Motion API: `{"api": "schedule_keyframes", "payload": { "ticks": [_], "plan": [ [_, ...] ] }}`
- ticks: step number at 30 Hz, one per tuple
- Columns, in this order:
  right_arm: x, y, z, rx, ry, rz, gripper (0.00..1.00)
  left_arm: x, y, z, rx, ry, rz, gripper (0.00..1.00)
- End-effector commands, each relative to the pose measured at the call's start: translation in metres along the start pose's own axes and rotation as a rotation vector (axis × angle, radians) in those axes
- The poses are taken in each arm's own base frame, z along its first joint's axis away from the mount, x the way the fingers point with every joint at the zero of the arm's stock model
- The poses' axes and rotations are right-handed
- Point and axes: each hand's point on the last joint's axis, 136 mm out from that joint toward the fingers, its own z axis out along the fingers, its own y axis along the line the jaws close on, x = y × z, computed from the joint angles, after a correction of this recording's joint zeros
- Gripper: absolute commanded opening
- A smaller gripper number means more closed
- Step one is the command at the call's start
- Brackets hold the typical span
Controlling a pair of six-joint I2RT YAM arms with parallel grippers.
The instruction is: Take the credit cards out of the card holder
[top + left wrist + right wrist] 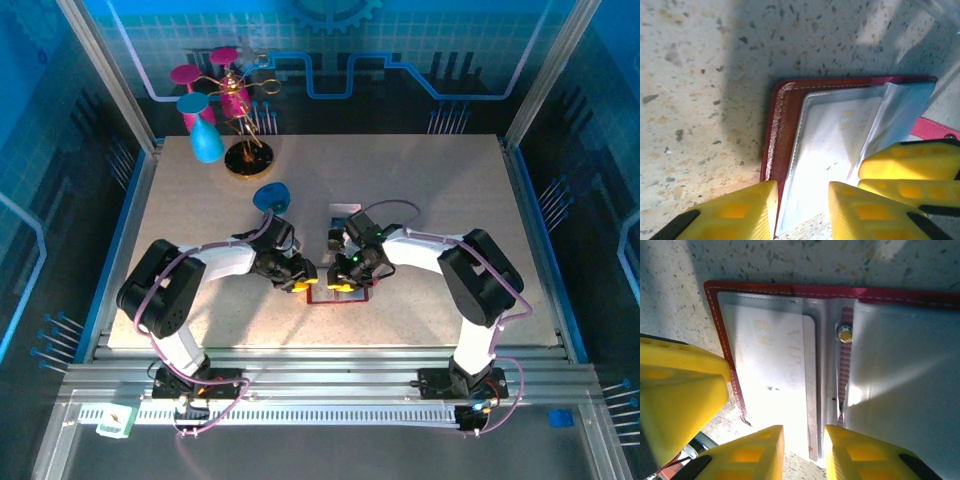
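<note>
The red card holder (pixel 338 296) lies open on the table between the two arms. In the left wrist view its red edge (pixel 782 125) frames a grey pocket holding a pale credit card (pixel 835 135) with faint lettering. My left gripper (pixel 802 210) is open, its jaws straddling the pocket's near corner. My right gripper (pixel 802 450) is also open over the card holder (pixel 790 290), with the long edge of a credit card (pixel 770 355) running between its jaws. Both grippers (pixel 305 283) (pixel 347 275) sit low over the holder, close together.
A small clear tray (pixel 345 212) lies just behind the holder, and a blue round object (pixel 270 196) sits further left. A gold stand with pink and blue pieces (pixel 235 125) is at the back left. The holder's snap (pixel 844 333) is near the fold, and its pink tab is at the right edge.
</note>
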Motion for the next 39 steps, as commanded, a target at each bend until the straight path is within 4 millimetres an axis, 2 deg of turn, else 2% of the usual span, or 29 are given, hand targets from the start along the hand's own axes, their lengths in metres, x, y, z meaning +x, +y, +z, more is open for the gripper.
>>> {"api": "schedule_keyframes", "payload": {
  "ticks": [1, 4, 11, 20, 31, 39],
  "plan": [
    [-0.004, 0.017, -0.009, -0.055, -0.018, -0.007, 0.26, 0.006, 0.016, 0.006, -0.028, 0.031, -0.043, 0.22],
    [-0.007, 0.018, -0.006, -0.078, -0.024, 0.002, 0.24, 0.007, 0.016, 0.008, -0.024, 0.038, -0.047, 0.14],
    [-0.010, 0.012, 0.003, -0.097, -0.005, 0.021, 0.24, 0.006, 0.013, 0.006, -0.026, 0.037, -0.041, 0.08],
    [-0.009, -0.004, 0.006, -0.033, -0.002, 0.019, 0.23, 0.009, 0.028, 0.013, -0.065, 0.054, -0.061, 0.07],
    [-0.005, -0.018, 0.011, 0.012, 0.014, 0.024, 0.23, 0.009, 0.028, 0.012, -0.079, 0.058, -0.056, 0.07],
    [-0.002, -0.026, 0.006, 0.065, 0.010, 0.017, 0.23, 0.009, 0.030, 0.013, -0.088, 0.062, -0.061, 0.07]
  ]
}}
